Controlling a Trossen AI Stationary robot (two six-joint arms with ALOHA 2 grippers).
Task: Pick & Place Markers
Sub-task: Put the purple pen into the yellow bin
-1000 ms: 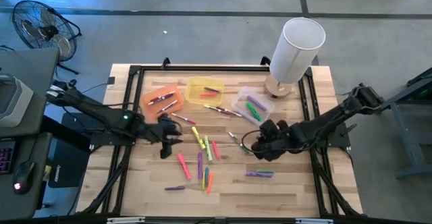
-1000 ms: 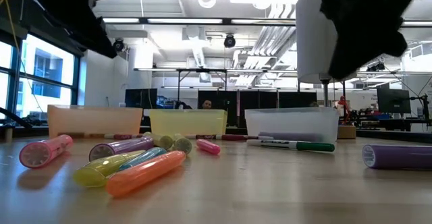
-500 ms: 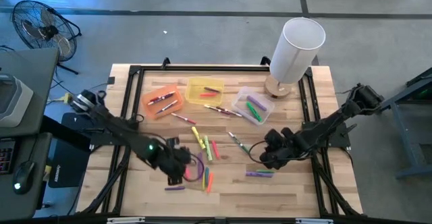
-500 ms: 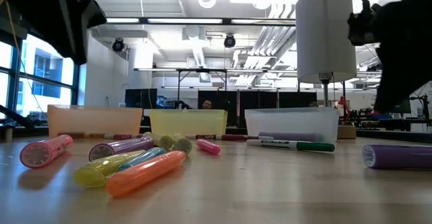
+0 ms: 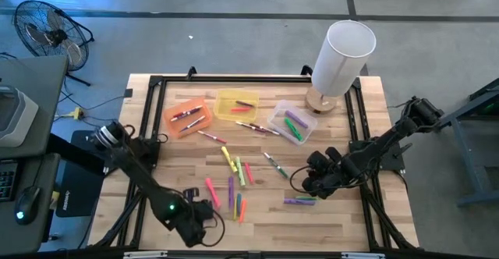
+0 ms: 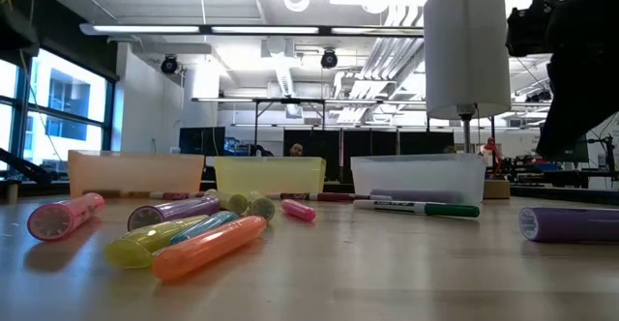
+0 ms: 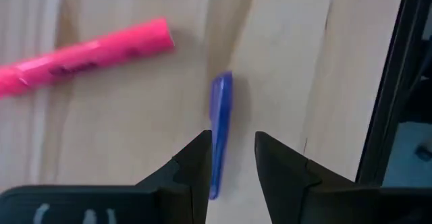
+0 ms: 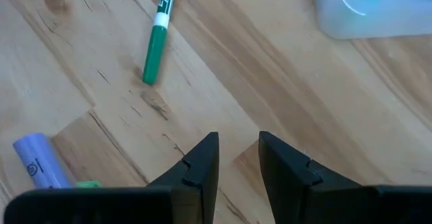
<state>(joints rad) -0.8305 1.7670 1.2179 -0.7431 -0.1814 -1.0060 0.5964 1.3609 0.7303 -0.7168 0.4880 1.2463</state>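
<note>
Right now your left gripper (image 5: 204,218) sits low over the near part of the table (image 5: 335,220), close to the front edge on the left side. In its wrist view the two dark fingers (image 7: 198,163) stand apart with a narrow gap, and a purple marker (image 7: 219,133) lies on the wood with its near end reaching into that gap; you cannot tell whether the pads touch it, so call the claw spread and not pinching anything. A pink marker (image 7: 81,59) lies just beyond, at an angle to the purple one.

Your right gripper (image 5: 309,182) hangs over the right half of the table, above a small purple-and-green pair of markers (image 5: 300,201). Its fingers (image 8: 202,160) are also slightly apart with bare wood between them, gripping nothing. Ahead of it in the wrist view lies a green-capped pen (image 8: 156,45), with the corner of the clear bin (image 8: 368,11) further off.

Most of the markers (image 5: 234,173) lie scattered loose across the middle of the table: yellow, green, pink, orange and purple ones side by side and at mixed angles. A few already rest in the orange bin (image 5: 187,116), the yellow bin (image 5: 236,104) and the clear bin, all three along the far side. From the low view you see a pink, a yellow and an orange marker (image 6: 208,247) nearest the camera. The white lamp (image 5: 341,56) stands at the far right corner.
</note>
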